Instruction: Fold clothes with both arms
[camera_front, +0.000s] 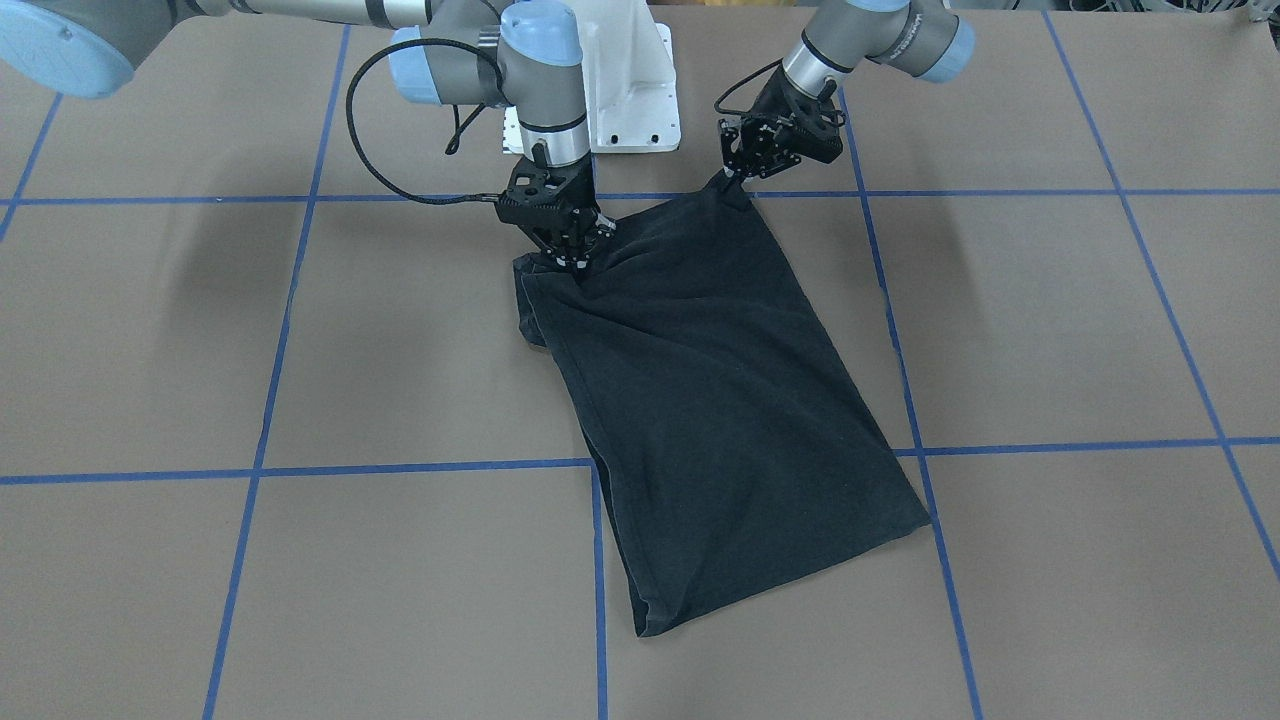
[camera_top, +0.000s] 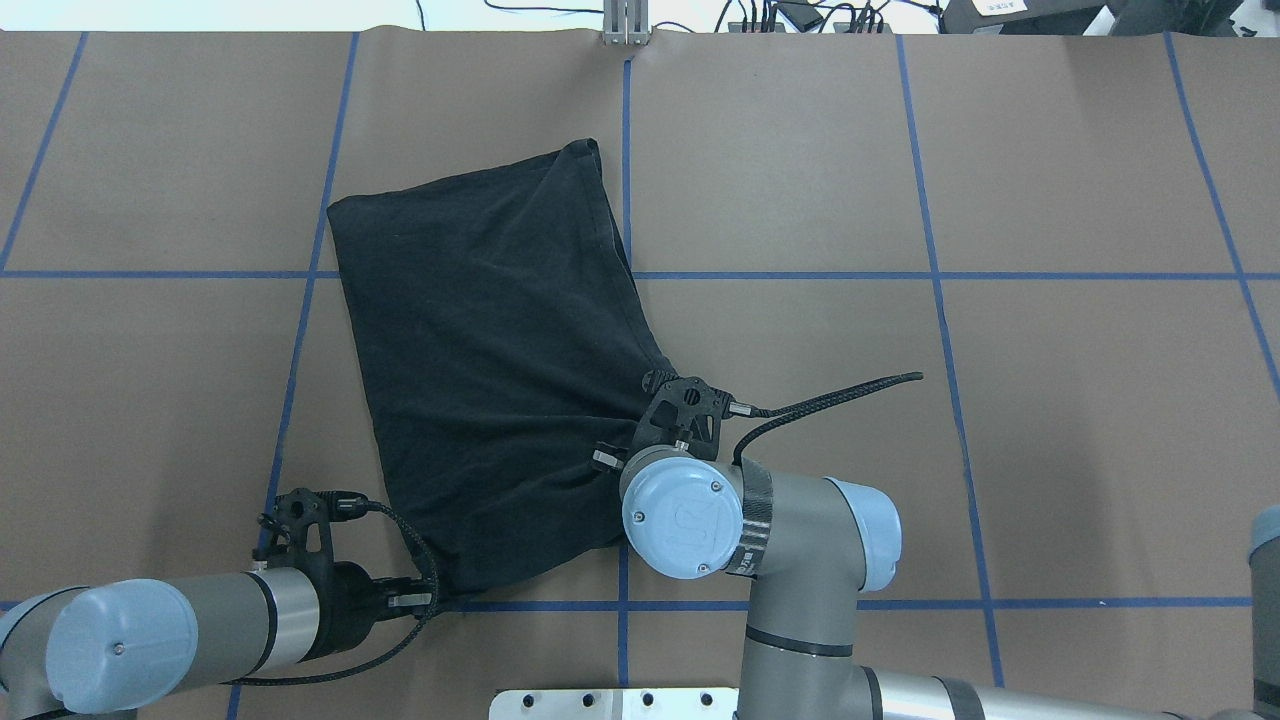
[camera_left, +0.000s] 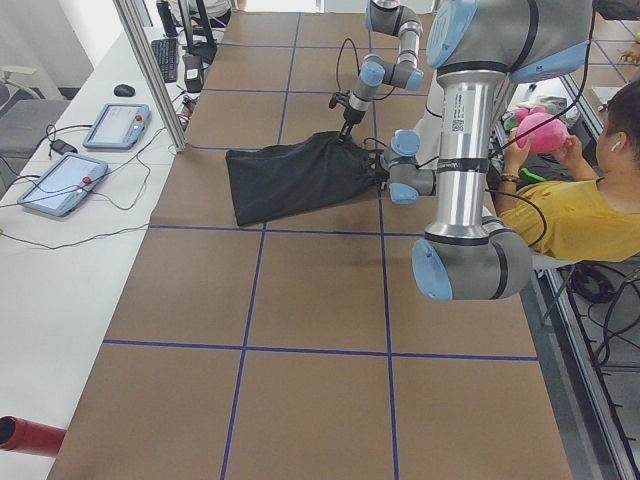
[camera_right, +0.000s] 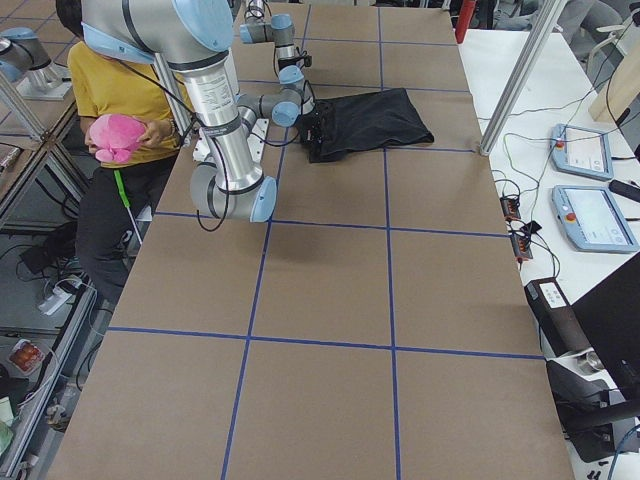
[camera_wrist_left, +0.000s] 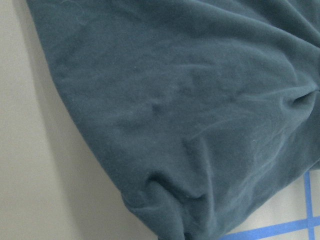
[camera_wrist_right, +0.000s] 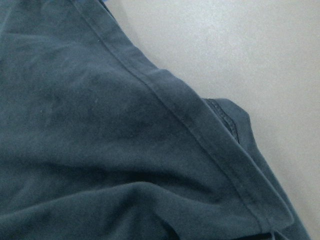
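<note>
The black T-shirt (camera_front: 700, 400) lies folded into a long rectangle on the brown table, running away from the robot (camera_top: 480, 330); no print shows. My left gripper (camera_front: 733, 182) is shut on its near corner on my left side (camera_top: 436, 598) and lifts the cloth slightly. My right gripper (camera_front: 572, 260) is shut on the other near corner (camera_top: 655, 392), where folds bunch toward it. The left wrist view shows only the shirt (camera_wrist_left: 175, 115) and the table. The right wrist view shows the shirt's hemmed edge (camera_wrist_right: 200, 135). No fingers show in either wrist view.
The white base mount (camera_front: 630, 90) stands just behind the shirt. Blue tape lines (camera_top: 930, 275) grid the brown table. A seated person in yellow (camera_left: 570, 215) holds a pink toy (camera_left: 543, 130) beside the robot. Tablets (camera_left: 60, 180) and cables lie on the side bench.
</note>
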